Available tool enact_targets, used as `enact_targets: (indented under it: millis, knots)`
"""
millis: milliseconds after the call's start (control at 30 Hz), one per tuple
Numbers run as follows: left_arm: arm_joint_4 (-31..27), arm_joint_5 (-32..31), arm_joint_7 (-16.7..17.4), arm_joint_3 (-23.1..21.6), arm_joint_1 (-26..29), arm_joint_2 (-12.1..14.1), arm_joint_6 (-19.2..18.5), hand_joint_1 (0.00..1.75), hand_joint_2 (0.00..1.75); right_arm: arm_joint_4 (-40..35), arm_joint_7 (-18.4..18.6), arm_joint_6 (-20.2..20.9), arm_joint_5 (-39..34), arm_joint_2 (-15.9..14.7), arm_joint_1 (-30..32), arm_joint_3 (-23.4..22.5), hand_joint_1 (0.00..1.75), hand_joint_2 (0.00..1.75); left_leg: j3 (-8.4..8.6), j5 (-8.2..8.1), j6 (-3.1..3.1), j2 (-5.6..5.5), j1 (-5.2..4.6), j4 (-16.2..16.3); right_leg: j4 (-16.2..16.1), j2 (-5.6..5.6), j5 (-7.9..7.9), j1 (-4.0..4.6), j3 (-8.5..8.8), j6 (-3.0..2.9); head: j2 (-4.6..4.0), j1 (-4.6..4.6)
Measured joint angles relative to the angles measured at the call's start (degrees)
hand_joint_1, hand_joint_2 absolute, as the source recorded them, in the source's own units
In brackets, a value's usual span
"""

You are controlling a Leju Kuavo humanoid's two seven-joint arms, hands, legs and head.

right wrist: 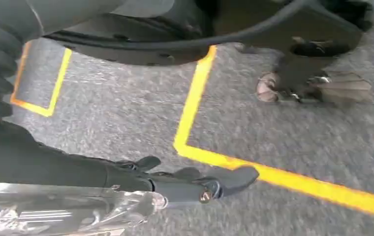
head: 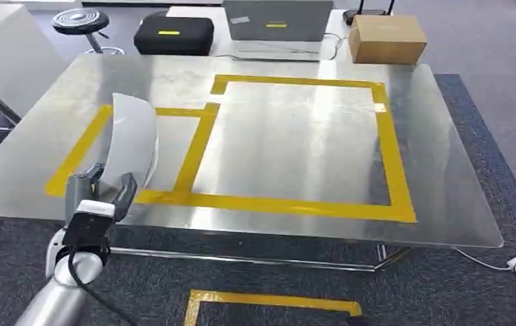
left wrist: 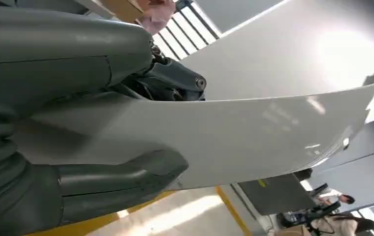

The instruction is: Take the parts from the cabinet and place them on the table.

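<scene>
Left hand [head: 99,193] fingers [left wrist: 140,172] clamp the white part [head: 133,139], long axis pointing far over the table's [head: 296,136] left box; right hand [right wrist: 195,184] probably empty

The left hand [head: 99,193] hides the white part's [head: 132,139] lower end (fingers too).

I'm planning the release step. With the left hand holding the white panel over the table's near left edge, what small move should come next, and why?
Probably lower the left hand forward and down, so that the white panel settles flat on the table. The panel stands tilted above the left yellow-taped box, gripped at its near end, so opening the hand now would likely drop it.
</scene>
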Motion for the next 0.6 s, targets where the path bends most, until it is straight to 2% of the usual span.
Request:
enact_targets:
  millis: [33,67,100,133,167,200,233,267,300,333,367,400,433,467,500,533,600]
  knots:
    - [0.0,0.0,0.0,0.0,0.09,0.09,0.0,1.75,1.75,0.0,0.0,0.07,-0.02,0.0,0.03,0.0,0.0,1.75,-2.97,-1.73,-0.43,0.0,0.13,4.25,-0.18,0.03,-0.57,-0.16,0.67,-0.05,0.0,0.2]
    - [0.02,0.0,0.0,0.0,0.22,0.09,0.0,1.75,1.75,0.0,0.0,0.07,-0.02,0.0,0.13,0.02,0.0,1.75,-5.53,-4.47,-0.76,0.0,0.22,7.3,-0.22,0.09,-1.13,-0.31,1.27,-0.06,0.0,0.13]
    - [0.02,0.0,0.0,-0.02,0.26,0.09,0.0,1.75,1.75,0.0,0.0,0.09,-0.02,0.0,0.26,0.02,0.0,1.75,-7.43,-6.75,-0.97,0.01,0.32,8.8,-0.22,0.17,-1.74,-0.46,1.98,-0.03,0.0,0.02]
    - [0.02,0.0,0.0,-0.02,0.25,0.11,0.0,1.75,1.75,0.0,0.0,0.11,-0.02,0.0,0.33,0.02,0.0,1.75,-8.46,-7.44,-1.01,0.01,0.48,8.57,-0.22,0.29,-2.3,-0.62,2.7,0.08,0.0,0.07]
    - [0.02,0.0,0.0,-0.02,0.26,0.15,0.0,1.75,1.75,0.0,0.02,0.11,-0.02,0.0,0.34,0.02,0.0,1.75,-8.67,-6.44,-0.98,0.01,0.63,6.92,-0.22,0.48,-2.95,-0.85,3.63,0.25,0.0,0.04]
    - [0.02,0.0,0.0,-0.02,0.27,0.2,0.0,1.75,1.75,0.0,0.02,0.11,-0.02,0.0,0.31,0.02,0.0,1.75,-8.2,-3.97,-1.09,0.01,0.76,3.91,-0.22,0.66,-3.64,-1.1,4.54,0.52,0.0,0.04]
    - [0.02,0.0,0.0,-0.02,0.26,0.26,0.0,1.75,1.75,0.0,0.0,0.11,-0.02,0.0,0.27,0.02,0.0,1.75,-7.36,0.15,-1.45,0.03,0.99,-0.3,-0.22,0.79,-4.34,-1.4,5.5,0.96,0.0,0.04]
    - [0.04,0.0,0.0,-0.02,0.35,0.33,0.0,1.75,1.75,0.0,0.02,0.11,0.0,-0.02,0.37,0.02,0.0,1.75,-6.77,5.42,-1.91,0.11,1.37,-4.41,-0.32,0.84,-5.04,-1.23,5.4,1.51,0.0,0.0]
    - [0.09,0.0,0.0,-0.04,0.31,0.39,0.0,1.75,1.75,0.04,0.0,0.11,0.0,-0.11,0.26,0.02,0.0,1.75,-7.1,7.82,-1.6,0.58,1.68,-7.92,0.52,0.99,-5.93,-1.15,6.41,2.11,0.0,-0.72]
    - [0.15,-0.02,0.04,-0.11,0.45,0.39,-0.09,1.75,1.75,0.04,0.02,0.11,-0.02,-0.13,0.17,0.04,0.0,1.75,-7.03,6.89,-0.86,0.75,1.39,-6.78,-0.32,1.1,-6.37,-1.12,6.5,2.6,0.0,-0.38]
    - [0.11,-0.04,0.04,-0.11,0.46,0.2,-0.04,1.75,1.75,0.04,0.11,0.11,-0.04,-0.15,0.25,0.04,0.0,1.75,-6.9,7.37,-0.32,0.49,1.29,-6.74,-0.78,0.91,-6.67,-1.18,6.77,3.08,0.0,-0.46]
    - [0.11,0.0,0.04,-0.07,0.34,0.22,0.02,1.75,1.75,0.04,0.07,0.09,0.02,-0.13,0.22,0.04,0.0,1.75,-6.81,7.3,0.19,0.55,1.42,-6.84,-1.02,0.9,-6.5,-1.18,7.91,3.45,0.0,-0.17]
    - [0.09,0.04,0.04,0.02,0.26,0.2,0.15,1.75,1.75,0.02,0.13,0.02,0.19,-0.13,0.04,0.07,0.0,1.75,-6.29,7.26,0.57,0.4,1.54,-6.77,-1.38,0.73,-6.68,-1.27,8.39,3.67,0.0,-0.16]
    - [0.0,0.11,0.11,0.11,0.29,-0.02,0.35,1.75,1.75,0.02,0.13,-0.09,0.28,-0.15,-0.1,0.09,0.0,1.75,-5.67,6.94,1.01,0.24,1.57,-6.93,0.42,0.25,-6.48,-1.32,7.54,3.76,0.0,-0.06]
    - [0.0,0.07,0.11,0.09,0.22,-0.13,0.44,1.75,1.75,0.02,0.15,-0.15,0.35,-0.15,-0.24,0.09,0.0,1.75,-5.31,6.55,1.33,0.25,1.52,-6.93,4.51,-0.08,-6.56,-1.26,5.28,3.88,0.0,0.09]
    - [0.0,-0.02,0.2,0.07,0.28,-0.2,0.48,1.75,1.75,0.02,0.2,-0.15,0.35,-0.13,-0.24,0.11,0.0,1.75,-5.04,6.13,1.59,0.25,1.41,-6.93,9.04,-0.11,-7.72,-1.13,2.35,3.97,0.0,0.22]
    - [0.09,-0.95,1.22,0.04,0.33,-0.35,0.94,1.75,1.75,0.02,0.44,-0.13,0.37,-0.13,-0.19,0.13,0.0,1.75,-4.37,5.27,2.07,0.19,1.03,-6.93,16.21,-0.1,-12.31,-0.89,-3.0,3.89,0.0,0.26]
